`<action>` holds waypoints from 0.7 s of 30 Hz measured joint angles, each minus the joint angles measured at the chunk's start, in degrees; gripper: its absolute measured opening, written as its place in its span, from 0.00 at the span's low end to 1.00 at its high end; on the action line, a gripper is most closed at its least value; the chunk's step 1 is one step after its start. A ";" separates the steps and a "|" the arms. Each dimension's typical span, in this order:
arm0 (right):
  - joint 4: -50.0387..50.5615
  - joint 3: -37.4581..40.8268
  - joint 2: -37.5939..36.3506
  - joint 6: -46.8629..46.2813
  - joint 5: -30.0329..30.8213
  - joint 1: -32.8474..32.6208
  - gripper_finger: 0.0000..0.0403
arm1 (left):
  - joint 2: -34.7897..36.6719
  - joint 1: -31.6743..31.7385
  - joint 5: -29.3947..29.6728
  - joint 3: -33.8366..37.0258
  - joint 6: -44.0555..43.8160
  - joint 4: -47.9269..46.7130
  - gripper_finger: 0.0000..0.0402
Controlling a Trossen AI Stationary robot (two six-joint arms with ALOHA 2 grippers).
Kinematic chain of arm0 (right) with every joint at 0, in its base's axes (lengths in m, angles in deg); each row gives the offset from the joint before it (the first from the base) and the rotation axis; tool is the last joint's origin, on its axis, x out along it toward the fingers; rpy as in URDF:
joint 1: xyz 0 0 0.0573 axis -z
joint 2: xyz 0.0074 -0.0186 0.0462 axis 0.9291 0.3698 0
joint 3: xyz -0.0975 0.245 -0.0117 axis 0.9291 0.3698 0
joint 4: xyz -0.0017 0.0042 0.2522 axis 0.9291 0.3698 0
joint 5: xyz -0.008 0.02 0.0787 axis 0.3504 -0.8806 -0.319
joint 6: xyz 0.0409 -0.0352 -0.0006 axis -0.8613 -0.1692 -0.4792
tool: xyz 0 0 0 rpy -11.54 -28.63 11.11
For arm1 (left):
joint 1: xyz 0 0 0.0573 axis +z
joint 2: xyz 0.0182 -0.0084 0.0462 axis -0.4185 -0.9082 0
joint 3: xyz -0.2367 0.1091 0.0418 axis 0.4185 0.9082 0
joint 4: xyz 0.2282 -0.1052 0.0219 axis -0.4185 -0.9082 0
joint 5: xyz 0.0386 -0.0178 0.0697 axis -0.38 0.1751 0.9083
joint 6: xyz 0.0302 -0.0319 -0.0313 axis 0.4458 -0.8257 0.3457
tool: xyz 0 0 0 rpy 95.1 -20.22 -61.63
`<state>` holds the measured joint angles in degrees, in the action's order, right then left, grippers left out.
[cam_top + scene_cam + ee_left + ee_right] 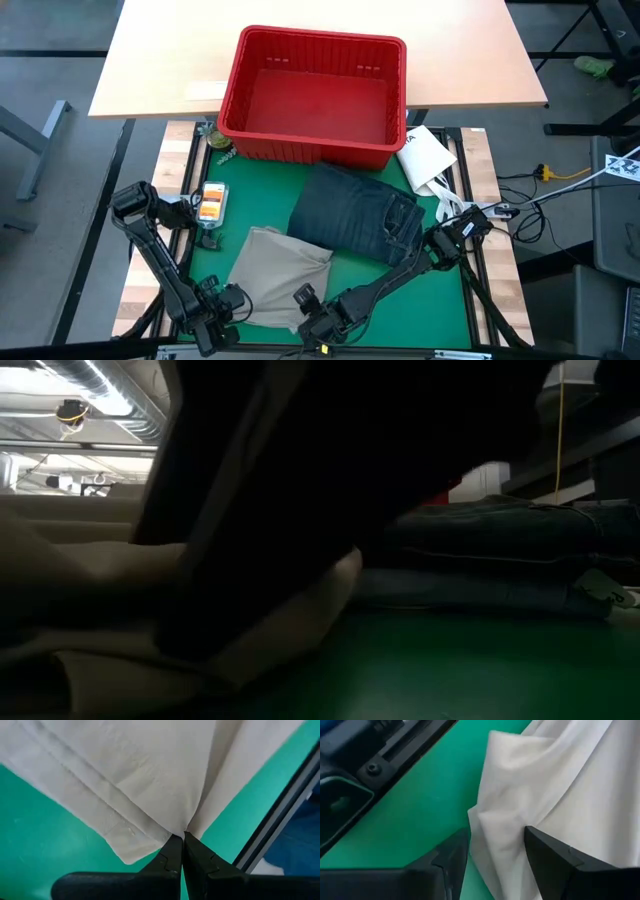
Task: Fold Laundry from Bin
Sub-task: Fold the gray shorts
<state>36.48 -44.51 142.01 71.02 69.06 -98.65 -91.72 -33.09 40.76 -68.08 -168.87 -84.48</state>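
The tan khaki trousers (280,268) lie folded on the green mat near its front edge. The dark blue jeans (360,215) lie folded just beyond them, stacked in layers in the low view (500,555). The red bin (315,95) stands behind on the far side, nothing showing inside. My left gripper (228,300) is at the trousers' near left edge, shut on the cloth (183,837). My right gripper (305,300) is at their near right edge, open, with a raised fold of the khaki (495,845) between its fingers. My left gripper pinches the khaki trousers' near edge (186,826) between its two fingertips, coming from above and pointing down. Creases fan out from the pinch; the rest of the cloth lies on the mat. One layer or several, I cannot tell. My right gripper's open fingers (555,862) stand astride a fold at the trousers' near corner (492,820); whether they touch it I cannot tell.
A white packet (425,155) lies at the mat's far right beside the bin. A small orange and white item (212,203) sits at the mat's left edge. Black frame rails (280,820) run along the mat's sides. Bare green mat (480,660) lies in front of the jeans.
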 joint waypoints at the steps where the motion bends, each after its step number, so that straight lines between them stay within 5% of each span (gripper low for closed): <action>1: 0.09 0.00 0.00 0.00 0.00 0.00 0.48 | 0.00 -0.04 -0.02 0.00 1.41 0.02 0.00; 14: 0.36 0.02 0.00 -0.02 -1.12 0.00 0.48 | 0.00 -0.02 -0.05 -0.01 5.53 -0.54 0.26; 21: 1.73 0.04 -0.58 -0.02 -1.57 -0.06 0.48 | 0.00 -1.58 -4.50 0.00 1.75 -1.06 0.29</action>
<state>38.21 -44.47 141.42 71.00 67.49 -98.71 -91.72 -34.66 36.25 -68.08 -167.13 -85.54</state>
